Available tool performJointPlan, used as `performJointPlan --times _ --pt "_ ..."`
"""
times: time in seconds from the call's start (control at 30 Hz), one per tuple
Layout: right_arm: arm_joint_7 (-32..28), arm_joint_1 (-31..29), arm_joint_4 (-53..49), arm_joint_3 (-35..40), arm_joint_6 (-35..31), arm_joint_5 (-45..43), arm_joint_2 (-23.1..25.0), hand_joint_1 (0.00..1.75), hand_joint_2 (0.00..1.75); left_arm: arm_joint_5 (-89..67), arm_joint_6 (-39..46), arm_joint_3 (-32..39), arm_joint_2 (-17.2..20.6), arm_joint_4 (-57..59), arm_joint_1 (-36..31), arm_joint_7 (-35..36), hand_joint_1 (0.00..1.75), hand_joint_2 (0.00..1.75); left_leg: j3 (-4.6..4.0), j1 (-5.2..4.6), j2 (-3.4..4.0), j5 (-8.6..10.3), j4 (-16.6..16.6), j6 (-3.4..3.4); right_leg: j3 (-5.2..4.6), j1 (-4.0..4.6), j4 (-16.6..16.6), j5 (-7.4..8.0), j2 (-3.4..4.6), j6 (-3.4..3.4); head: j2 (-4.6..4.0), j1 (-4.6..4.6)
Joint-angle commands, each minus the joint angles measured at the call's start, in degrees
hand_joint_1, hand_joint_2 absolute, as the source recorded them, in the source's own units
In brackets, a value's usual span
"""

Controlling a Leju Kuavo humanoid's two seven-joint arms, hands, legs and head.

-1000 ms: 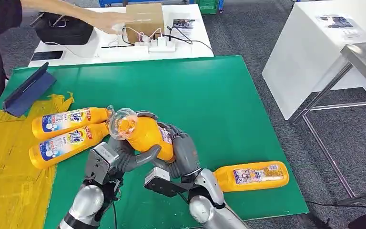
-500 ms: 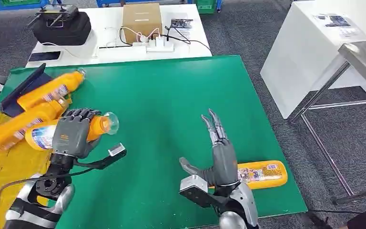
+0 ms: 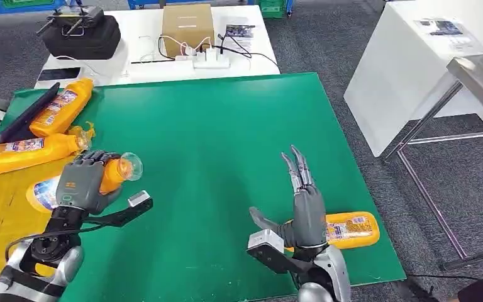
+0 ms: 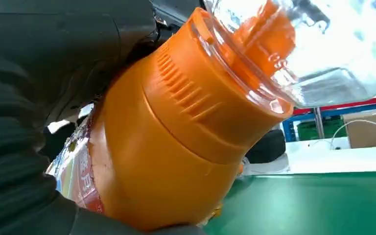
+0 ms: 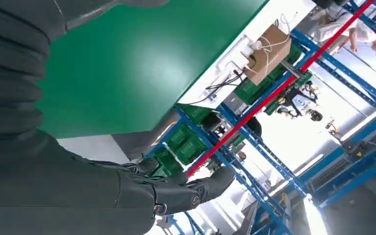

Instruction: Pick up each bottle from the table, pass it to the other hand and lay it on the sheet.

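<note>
Left hand (image 3: 82, 184) grips a bottle (image 3: 110, 174) over the yellow sheet (image 3: 0, 207) edge, at 9 o'clock. Right hand (image 3: 303, 207) is spread, empty, beside another bottle (image 3: 352, 229) at 5 o'clock.

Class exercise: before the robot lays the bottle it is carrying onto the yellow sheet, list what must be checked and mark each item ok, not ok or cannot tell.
1. Left hand grips the carried bottle: ok.
2. Bottle is over the yellow sheet: cannot tell; its cap end hangs over the green mat.
3. Landing spot is free of the two laid bottles: cannot tell.
4. Right hand is open and away from the handover: ok.
5. Last bottle lies on the mat, ready for pickup: ok.
</note>
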Motion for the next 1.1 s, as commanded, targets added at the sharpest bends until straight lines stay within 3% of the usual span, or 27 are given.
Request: performJointPlan --times 0.03,0.17,0.4,0.5,0.63,0.67,0.7,0.73,0.8,0.83,1.1 --pt "1.28 0.18 1.63 -1.38 0.39 0.85 -1.70 0.00 1.75 -1.41 -1.82 -4.89 -0.06 7.90 -1.60 -0.22 1.75 1.75 0.40 0.00 -0.05 -0.09 -0.08 0.03 0.44 0.02 -0.09 -0.11 -0.04 -0.12 0.00 0.02" --pt "4.07 -0.53 3.19 0.55 4.59 3.88 -3.63 0.00 1.75 -4.93 -1.70 -8.01 -1.42 14.38 -3.16 2.36 1.75 1.75 0.31 -0.01 -0.08 -0.03 -0.10 0.03 0.34 0.00 -0.11 -0.06 -0.08 -0.09 0.00 0.00" --pt "4.01 -0.59 3.58 0.70 4.45 3.87 -3.68 0.00 1.75 -5.10 -1.17 -8.09 -1.45 15.29 -3.42 2.69 1.75 1.75 0.22 0.01 -0.06 -0.03 -0.06 0.02 0.24 0.02 -0.08 -0.05 -0.07 -0.08 0.00 0.02" --pt "6.20 -1.82 6.42 5.82 12.05 6.30 -9.12 0.00 1.75 -5.96 -3.49 -12.98 -1.66 23.03 -6.76 5.51 1.75 1.75 0.25 0.00 -0.08 -0.02 -0.08 0.03 0.28 0.02 -0.11 -0.03 -0.08 -0.07 0.00 0.02" --pt "6.52 -3.18 10.47 8.83 14.38 5.04 -13.91 0.00 1.75 -5.96 -1.91 -15.58 -5.26 39.25 -12.64 8.27 1.75 1.75 0.50 -0.01 -0.28 0.02 -0.18 0.07 0.61 0.01 -0.24 -0.06 -0.28 -0.10 0.00 0.02" --pt "6.60 -3.33 10.61 9.04 15.15 4.43 -14.76 0.00 1.75 -5.96 -1.46 -15.37 -6.26 42.11 -13.37 9.09 1.68 1.75 0.38 -0.04 -0.23 0.03 -0.15 0.06 0.45 -0.02 -0.19 -0.04 -0.23 -0.07 0.00 0.02" --pt "6.68 -3.29 10.56 8.98 15.27 3.94 -15.39 0.00 1.75 -5.96 -0.36 -15.02 -7.10 44.04 -13.90 9.27 0.54 1.75 0.30 -0.01 -0.14 0.02 -0.12 0.05 0.36 -0.01 -0.17 -0.02 -0.15 -0.06 0.00 0.00" --pt "6.97 -2.98 10.23 8.72 15.08 3.53 -15.87 0.00 1.75 -5.96 0.50 -14.74 -7.95 46.58 -14.46 9.93 0.03 1.75 0.47 -0.04 -0.19 -0.01 -0.14 0.08 0.56 -0.02 -0.20 -0.05 -0.20 -0.08 0.00 0.02" --pt "7.83 -2.08 9.36 8.38 14.84 3.18 -16.78 0.00 1.75 -5.96 2.91 -14.43 -8.77 50.01 -15.04 11.91 0.00 1.75 0.33 -0.08 -0.14 0.01 -0.11 0.06 0.40 -0.05 -0.14 -0.01 -0.12 -0.04 0.00 0.02" --pt "8.41 -1.91 9.17 8.18 14.83 3.23 -16.87 0.00 1.75 -5.96 3.62 -13.94 -9.10 50.60 -15.17 12.25 0.00 0.00 0.44 -0.08 -0.15 -0.04 -0.10 0.08 0.53 -0.05 -0.15 -0.04 -0.13 -0.07 0.00 -0.02" --pt "11.50 0.08 7.46 8.66 15.37 3.48 -19.43 0.00 1.75 -5.96 7.88 -12.27 -10.14 50.50 -15.37 14.65 0.00 0.00 0.40 -0.09 -0.12 0.01 -0.05 0.07 0.48 -0.04 -0.10 0.01 -0.18 -0.03 0.00 0.00"
